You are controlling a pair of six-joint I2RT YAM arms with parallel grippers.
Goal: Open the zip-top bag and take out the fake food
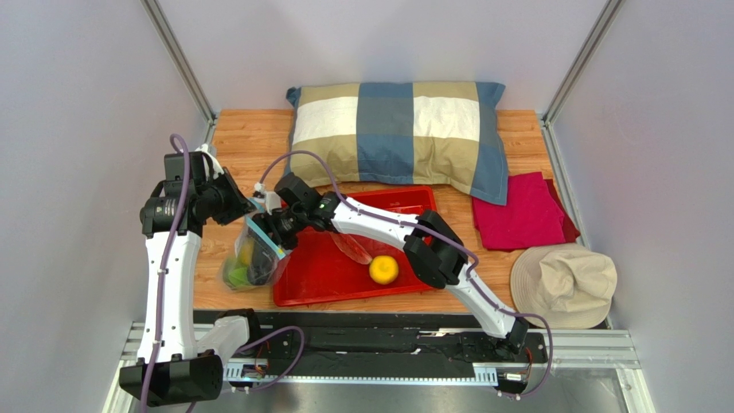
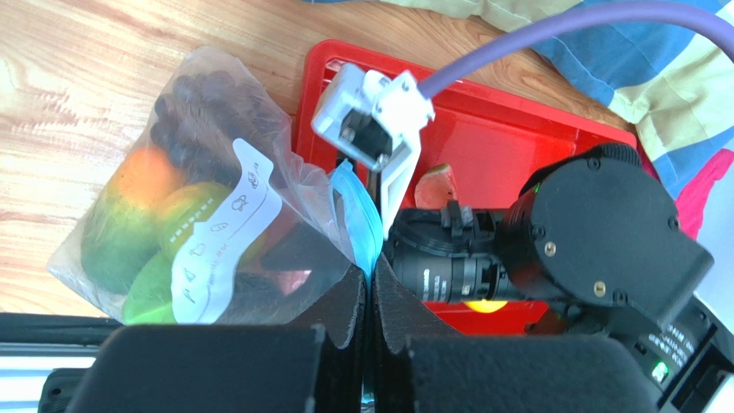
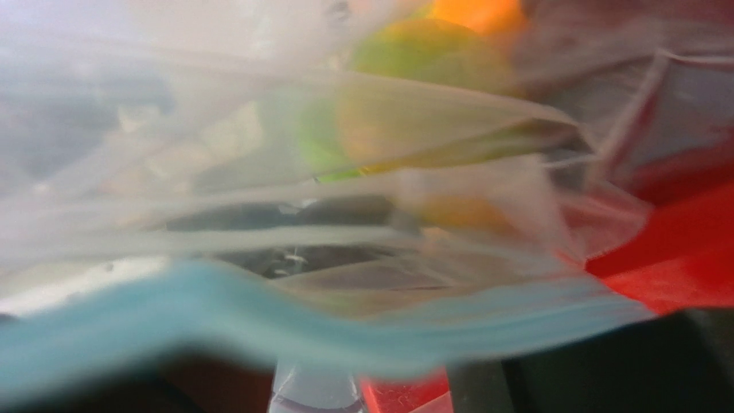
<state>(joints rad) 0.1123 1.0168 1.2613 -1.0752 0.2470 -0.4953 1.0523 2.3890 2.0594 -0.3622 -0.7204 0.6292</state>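
Note:
The zip-top bag [image 1: 255,255] hangs at the left edge of the red tray [image 1: 327,280], its blue-green zip strip [image 2: 357,215] on top. My left gripper [image 2: 371,274] is shut on that strip. Fake food fills the bag: an orange-green mango [image 2: 129,211] and dark grapes [image 2: 198,99]. My right gripper [image 1: 277,234] is at the bag's mouth from the tray side. Its fingers are hidden behind blurred plastic and the zip strip [image 3: 345,327] in the right wrist view. A yellow citrus [image 1: 383,269] and a pink-red slice [image 1: 355,248] lie in the tray.
A checked pillow [image 1: 401,129] lies across the back of the wooden table. Red cloths [image 1: 521,211] and a beige hat [image 1: 562,284] sit to the right. The right arm [image 1: 431,245] stretches over the tray.

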